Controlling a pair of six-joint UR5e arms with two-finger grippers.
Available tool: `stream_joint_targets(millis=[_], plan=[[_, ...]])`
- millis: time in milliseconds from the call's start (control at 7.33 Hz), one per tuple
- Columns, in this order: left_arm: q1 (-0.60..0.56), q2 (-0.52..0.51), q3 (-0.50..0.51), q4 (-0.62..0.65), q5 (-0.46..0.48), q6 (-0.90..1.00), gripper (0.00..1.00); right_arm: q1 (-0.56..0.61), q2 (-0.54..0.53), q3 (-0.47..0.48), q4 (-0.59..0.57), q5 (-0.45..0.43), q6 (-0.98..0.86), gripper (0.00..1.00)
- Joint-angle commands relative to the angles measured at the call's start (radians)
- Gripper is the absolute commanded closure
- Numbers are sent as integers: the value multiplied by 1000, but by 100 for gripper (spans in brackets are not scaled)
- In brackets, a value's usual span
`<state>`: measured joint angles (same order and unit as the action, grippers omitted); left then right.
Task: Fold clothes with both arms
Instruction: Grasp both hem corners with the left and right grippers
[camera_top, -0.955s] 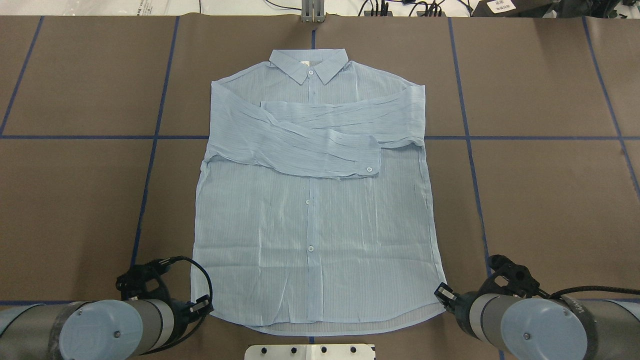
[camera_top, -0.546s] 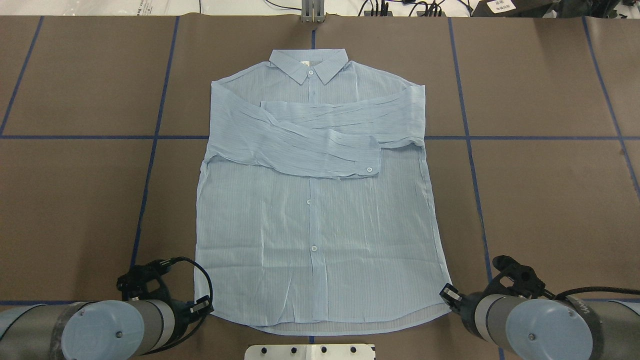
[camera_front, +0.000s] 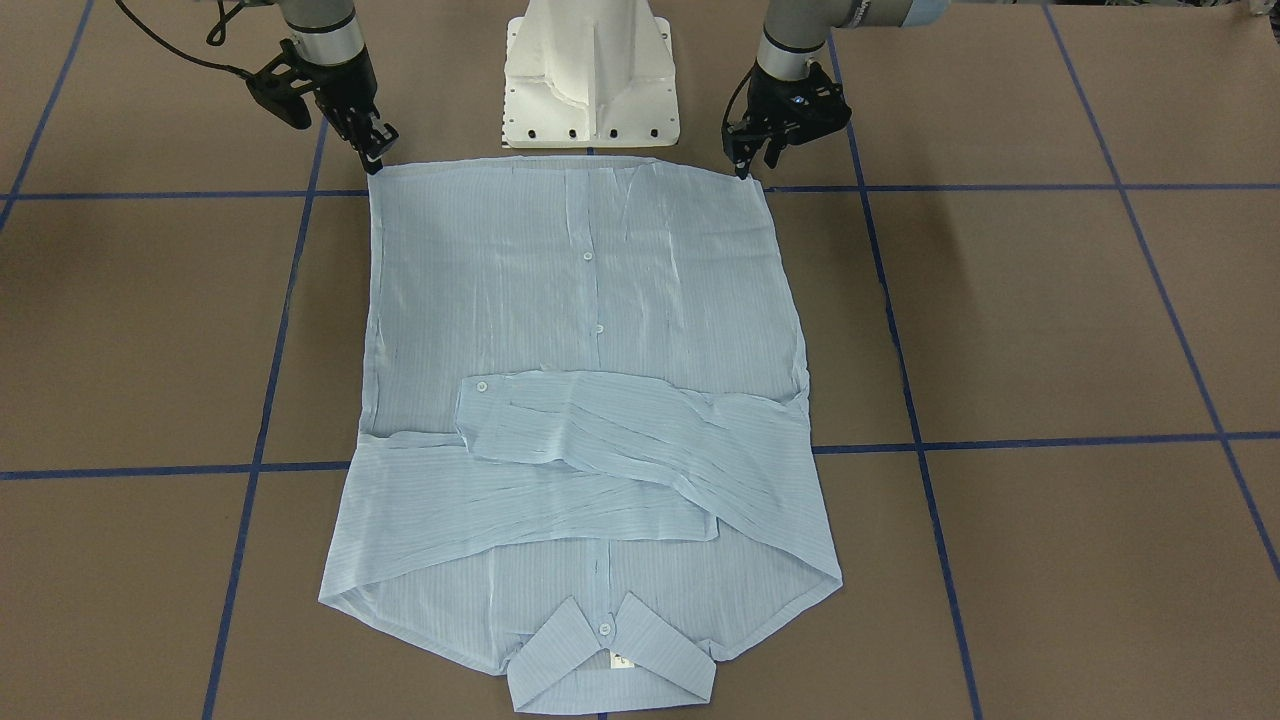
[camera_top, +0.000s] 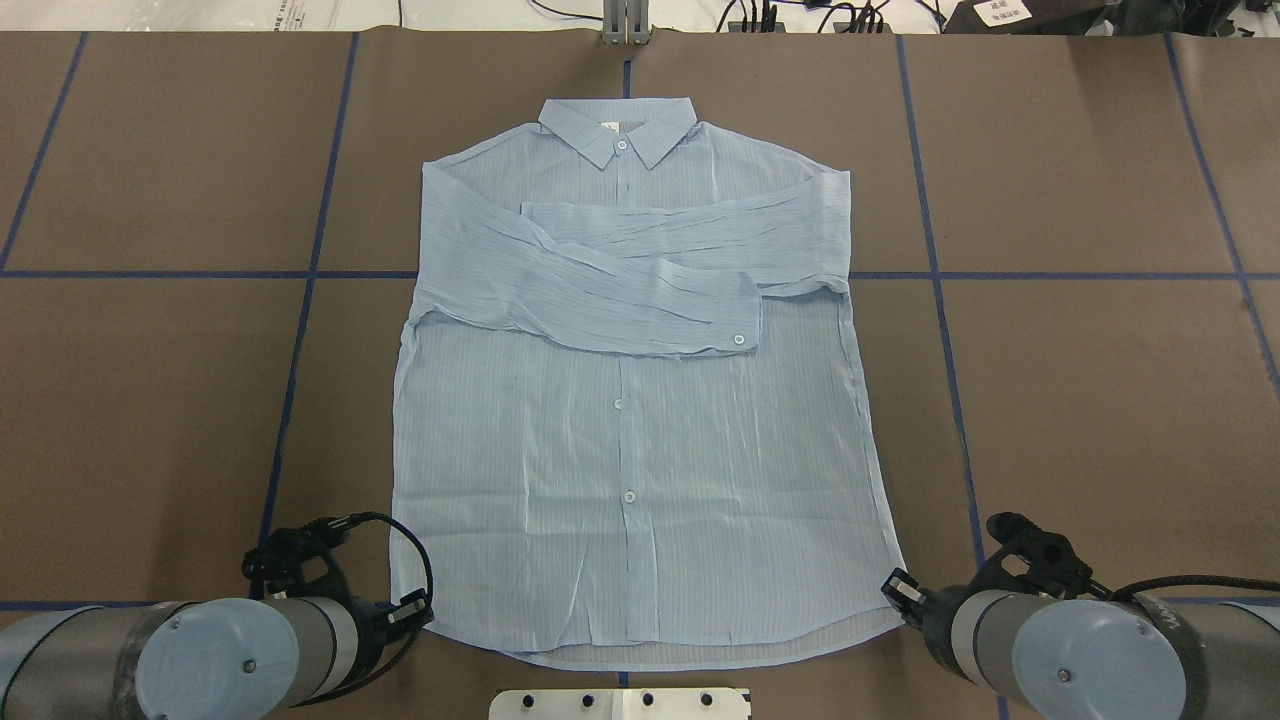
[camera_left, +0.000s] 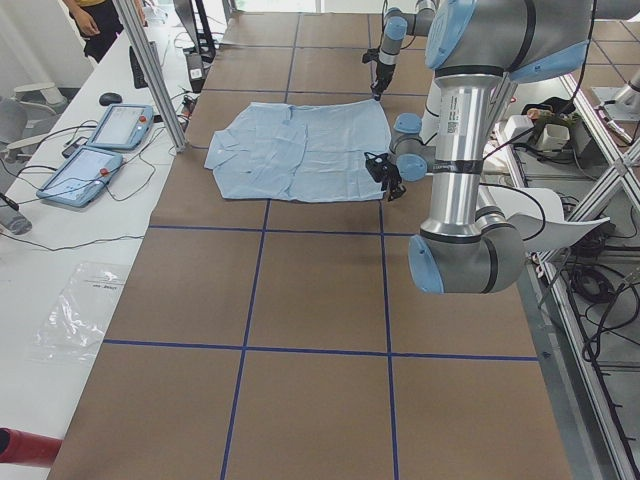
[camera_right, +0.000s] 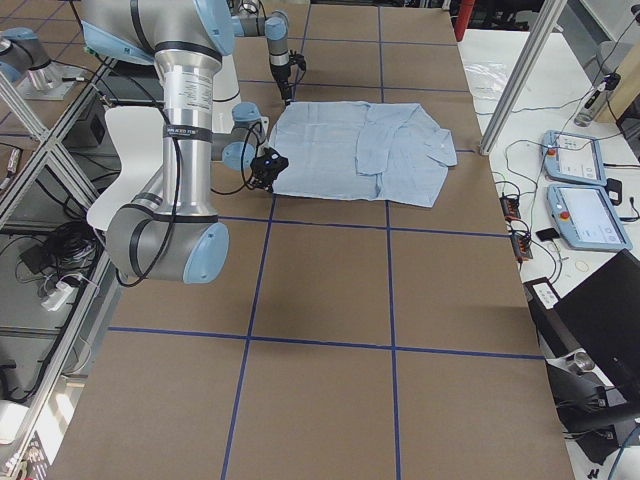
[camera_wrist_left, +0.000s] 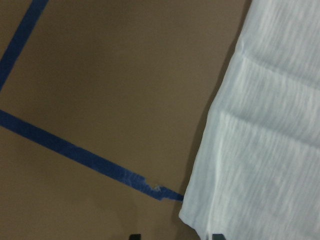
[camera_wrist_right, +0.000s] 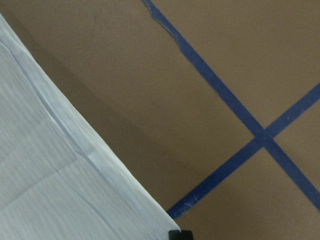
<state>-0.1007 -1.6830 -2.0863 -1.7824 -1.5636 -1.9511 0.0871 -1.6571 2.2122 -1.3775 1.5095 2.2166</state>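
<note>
On my screens the shirt (camera_top: 640, 440) reads as thin, wrinkly, matt cloth with fine stripes and small shiny white buttons (camera_top: 629, 496). The table cover (camera_top: 1100, 400) looks like matt brown paper, and the blue tape lines (camera_top: 937, 300) are smooth. The left arm (camera_left: 455, 150) and right arm (camera_right: 190, 130) are satin silver metal with smooth light-blue caps (camera_top: 1085, 655). The left gripper (camera_front: 745, 165) and right gripper (camera_front: 375, 155) are matt black. The pedestal base (camera_front: 590, 70) is glossy white.

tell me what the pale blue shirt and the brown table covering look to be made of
Pale blue striped button-up shirt: thin woven fabric, probably light cotton or a blend. It is matte, finely creased, and slightly sheer at the hem. Brown table covering: looks like matte kraft paper or card sheets, lying flat with sheet edges visible.
</note>
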Motion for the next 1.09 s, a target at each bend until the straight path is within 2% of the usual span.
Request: stream_joint_targets(millis=[0, 273, 409, 546, 682, 955], plan=[[-4, -7, 8, 0, 14, 3, 43, -1, 0, 0, 0, 0, 0, 100], [-5, -38, 41, -2, 37, 6, 46, 0, -1, -2, 0, 0, -2, 100], [-7, -44, 43, -2, 39, 6, 55, 0, 0, -2, 0, 0, -2, 100], [-11, -43, 40, 0, 42, 6, 74, 0, 0, -2, 0, 0, -2, 100], [-13, -43, 38, 1, 42, 6, 100, -1, 0, -2, 0, 0, -2, 100], [-19, -41, 22, 1, 40, 9, 100, 0, 2, -2, 0, 0, 0, 100]])
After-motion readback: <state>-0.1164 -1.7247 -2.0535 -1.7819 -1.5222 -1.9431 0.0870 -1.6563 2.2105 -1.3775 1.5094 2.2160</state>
